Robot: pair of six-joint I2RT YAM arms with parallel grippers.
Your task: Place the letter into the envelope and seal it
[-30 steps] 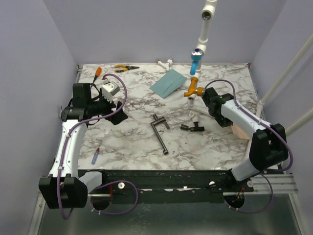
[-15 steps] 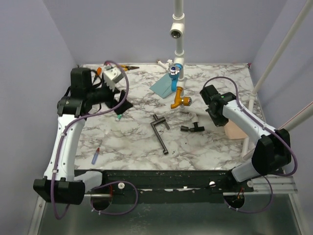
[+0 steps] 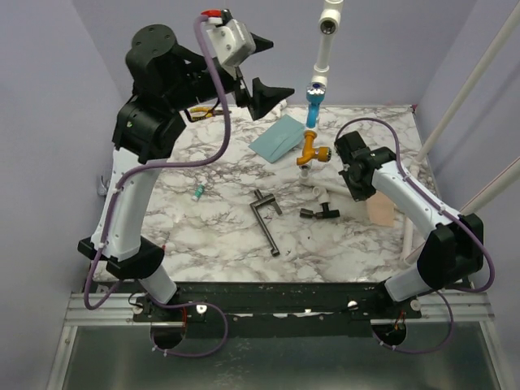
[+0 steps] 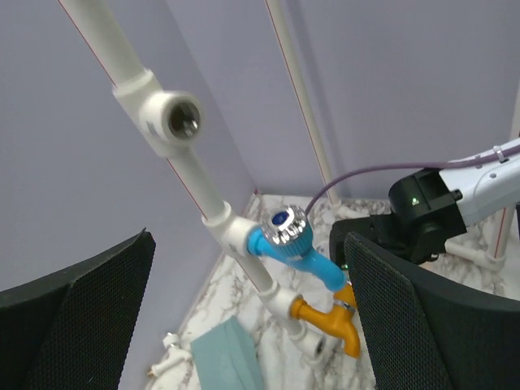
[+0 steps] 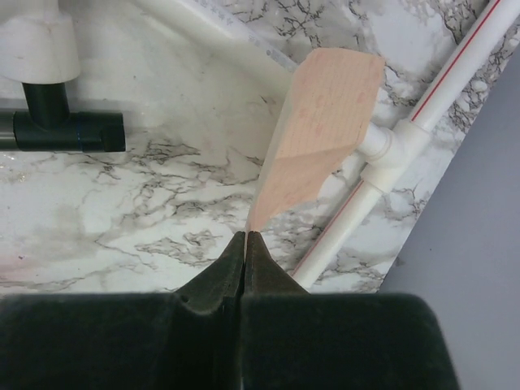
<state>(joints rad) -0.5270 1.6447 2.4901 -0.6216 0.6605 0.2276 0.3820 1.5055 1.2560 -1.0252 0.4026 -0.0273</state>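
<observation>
Risk: your right tool (image 5: 245,237) is pinched shut on just one corner of the letter (image 5: 325,106), by the white pipe (image 5: 455,89) at the tabletop's (image 3: 227,236) right edge; it could snag there or slip out. Left tool (image 3: 266,67) hangs high, wide open, empty; envelope (image 3: 276,138) lies at rear.

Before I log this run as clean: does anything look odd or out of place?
Yes. The left claw hangs wide open high in the air beside the leaning white pipe with taps, well above the teal envelope. The right claw pinches the tan letter by one corner only.
</observation>
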